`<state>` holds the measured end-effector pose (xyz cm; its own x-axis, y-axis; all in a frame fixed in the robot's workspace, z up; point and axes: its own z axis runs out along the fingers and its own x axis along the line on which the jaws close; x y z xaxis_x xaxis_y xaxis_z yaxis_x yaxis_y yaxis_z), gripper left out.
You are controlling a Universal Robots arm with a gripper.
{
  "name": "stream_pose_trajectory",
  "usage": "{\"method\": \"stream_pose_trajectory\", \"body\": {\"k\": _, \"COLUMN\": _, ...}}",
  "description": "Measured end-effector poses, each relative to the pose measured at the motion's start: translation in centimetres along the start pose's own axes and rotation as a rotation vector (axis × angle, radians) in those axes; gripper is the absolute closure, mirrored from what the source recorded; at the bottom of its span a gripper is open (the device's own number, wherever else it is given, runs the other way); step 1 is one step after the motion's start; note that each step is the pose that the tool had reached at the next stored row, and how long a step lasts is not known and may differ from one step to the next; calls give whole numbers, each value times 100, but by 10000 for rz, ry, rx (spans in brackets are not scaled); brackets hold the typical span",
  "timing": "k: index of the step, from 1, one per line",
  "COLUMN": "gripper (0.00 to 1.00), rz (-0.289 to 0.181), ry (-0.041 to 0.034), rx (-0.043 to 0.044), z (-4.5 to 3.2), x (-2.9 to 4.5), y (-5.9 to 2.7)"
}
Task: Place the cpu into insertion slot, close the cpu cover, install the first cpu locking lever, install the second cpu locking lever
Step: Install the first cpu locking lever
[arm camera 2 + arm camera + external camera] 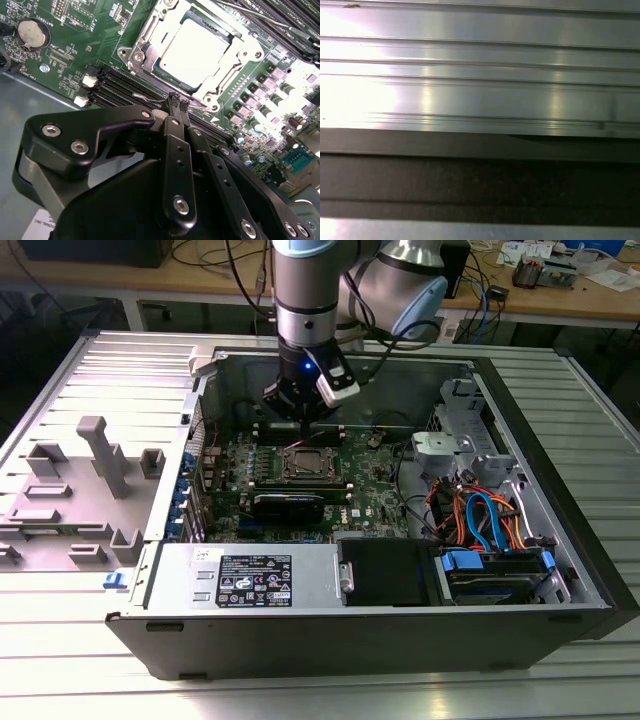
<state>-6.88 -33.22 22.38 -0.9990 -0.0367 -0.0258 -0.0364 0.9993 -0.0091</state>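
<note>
Gripper (178,104), black and two-fingered, is clenched tip to tip at the thin silvery wire locking lever (150,100) just beside the silvery frame-plate cpu cover (150,37), which lies shut over the flat silvery-grey square cpu (197,50). Lever judged stiff, springy and slippery, best pinched near its free end. Whether the tips hold it now cannot be told.

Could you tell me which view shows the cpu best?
The second wrist view: the cpu lies close, framed by the cover. The exterior view shows it small, near the gripper. The first wrist view faces ribbed metal.
</note>
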Motion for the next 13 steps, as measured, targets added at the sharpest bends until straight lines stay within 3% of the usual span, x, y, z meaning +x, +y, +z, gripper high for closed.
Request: {"method": "stream_pose_trajectory", "body": {"k": 13, "gripper": 89, "rz": 1, "ry": -1, "rx": 5, "z": 45, "x": -80, "y": 1}}
